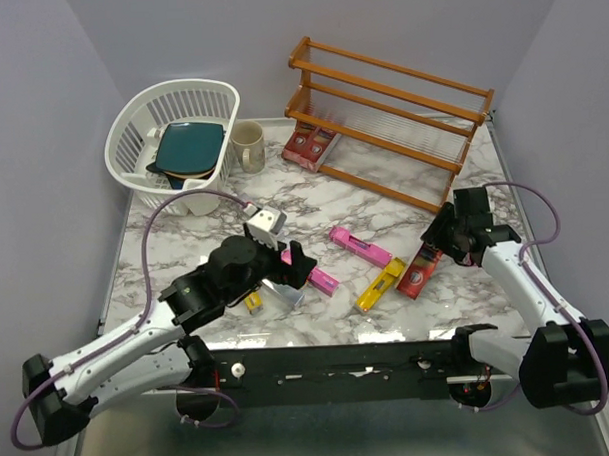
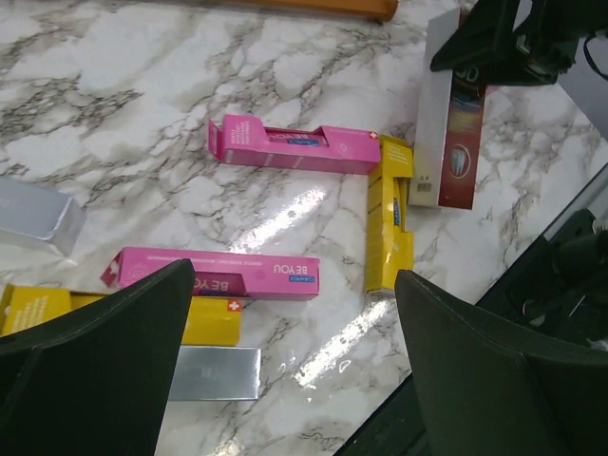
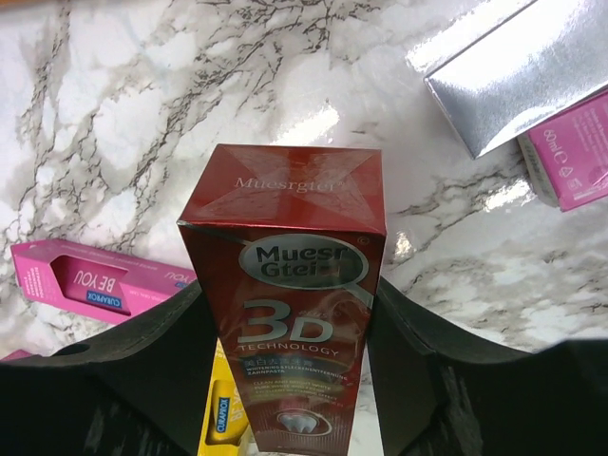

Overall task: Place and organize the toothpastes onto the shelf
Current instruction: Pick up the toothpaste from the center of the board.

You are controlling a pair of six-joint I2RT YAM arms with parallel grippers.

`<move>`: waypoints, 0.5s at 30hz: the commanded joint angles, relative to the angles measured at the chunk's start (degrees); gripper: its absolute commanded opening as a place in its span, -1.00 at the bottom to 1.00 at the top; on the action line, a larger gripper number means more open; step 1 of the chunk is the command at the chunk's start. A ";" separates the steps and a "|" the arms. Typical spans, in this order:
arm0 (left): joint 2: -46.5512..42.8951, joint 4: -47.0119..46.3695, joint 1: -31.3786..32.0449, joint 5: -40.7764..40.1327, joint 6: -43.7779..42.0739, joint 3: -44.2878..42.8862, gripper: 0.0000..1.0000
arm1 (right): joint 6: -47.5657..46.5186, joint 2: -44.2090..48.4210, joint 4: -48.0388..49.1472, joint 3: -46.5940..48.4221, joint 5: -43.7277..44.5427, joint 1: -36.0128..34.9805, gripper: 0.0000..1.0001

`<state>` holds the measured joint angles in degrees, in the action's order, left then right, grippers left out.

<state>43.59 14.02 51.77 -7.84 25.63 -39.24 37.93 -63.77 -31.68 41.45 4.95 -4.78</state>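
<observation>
Listing your left gripper [image 2: 296,313] first: jaws released and spread wide, nothing between them. Under the gap lies a pink carton [image 2: 214,274]. A yellow carton [image 2: 214,323] and a silver carton [image 2: 214,373] sit just behind it, toward the wrist. Past the jaw tips, a second pink carton [image 2: 294,147] touches a second yellow carton [image 2: 389,223] at one end. Your right gripper [image 3: 285,318]: jaws grasping the red carton [image 3: 285,204] by its long sides, a finger against each, with the end flap projecting beyond the tips. The shelf [image 1: 391,115] stands well beyond the left jaws but close to the right ones, with two red cartons [image 1: 312,145] at its lowest tier.
</observation>
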 commanded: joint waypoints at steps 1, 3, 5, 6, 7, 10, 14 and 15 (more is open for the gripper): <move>6.49 -11.63 9.21 -9.72 -5.05 0.93 0.98 | 2.58 3.73 -2.68 -0.76 -3.89 0.12 -0.24; 10.80 -16.82 12.03 -11.75 -10.12 0.66 0.98 | 2.67 5.14 -4.43 -0.06 -4.69 0.12 -0.24; 15.18 -21.37 15.98 -14.73 -13.83 0.13 0.98 | 2.76 7.25 -5.84 0.73 -6.69 0.20 -0.24; 16.68 -22.97 17.04 -15.19 -17.24 -0.13 0.98 | 2.67 7.86 -7.15 1.61 -6.80 0.21 -0.24; 18.09 -24.55 18.70 -15.54 -19.02 -0.39 0.98 | 2.76 9.35 -7.77 2.14 -7.14 0.12 -0.24; 23.45 -29.74 20.91 -16.33 -24.63 -1.62 0.98 | 3.20 11.12 -9.80 3.89 -8.55 0.21 -0.24; 30.21 -36.94 23.90 -17.48 -28.79 -2.76 0.98 | 3.81 13.05 -10.42 4.43 -10.83 0.12 -0.24; 31.28 -37.74 24.34 -17.56 -29.14 -3.55 0.98 | 4.08 13.23 -10.24 4.51 -11.19 0.12 -0.24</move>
<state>70.52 -12.49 73.87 -21.54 4.08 -39.79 40.12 -52.47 -40.12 43.55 -2.24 -4.78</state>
